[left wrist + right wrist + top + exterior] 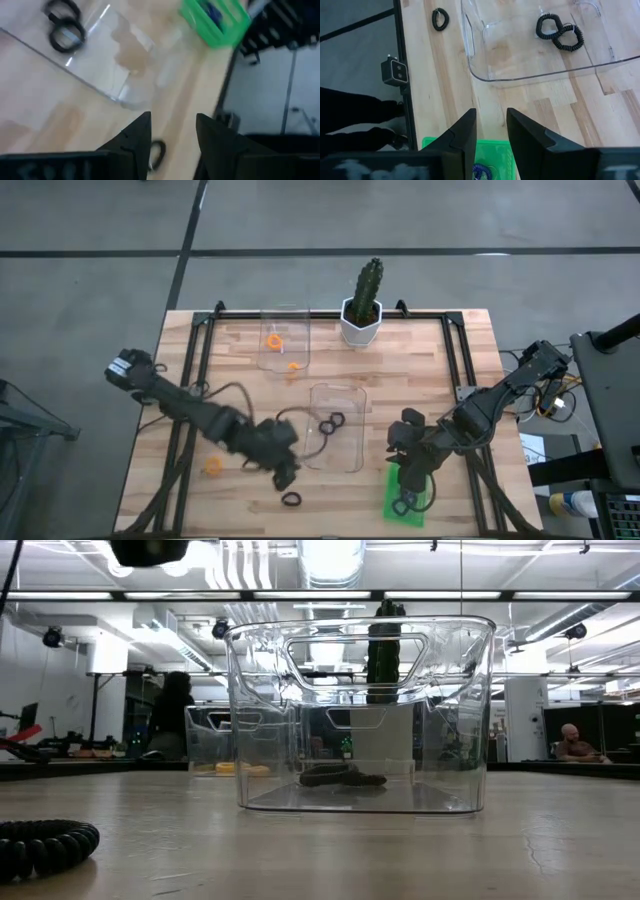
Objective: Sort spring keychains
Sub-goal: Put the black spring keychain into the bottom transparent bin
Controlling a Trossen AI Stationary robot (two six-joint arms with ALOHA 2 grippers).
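Two black spring keychains [330,422] lie in the near clear tray [350,452]. Orange ones [274,340] lie in the far clear tray [300,320]. A loose black keychain [291,499] and a loose orange one [213,465] rest on the table. My left gripper [287,472] hovers open by the near tray's near-left corner, just beyond that black keychain [157,152]. My right gripper [490,130] is open over the green tray [495,150], where a blue keychain [482,172] lies.
A potted cactus [364,305] stands at the far edge, beside the far tray. A black frame rail [455,350] runs along the table's sides. In the low view the near tray [360,715] stands mid-table, with the loose black keychain [45,845] in front of it.
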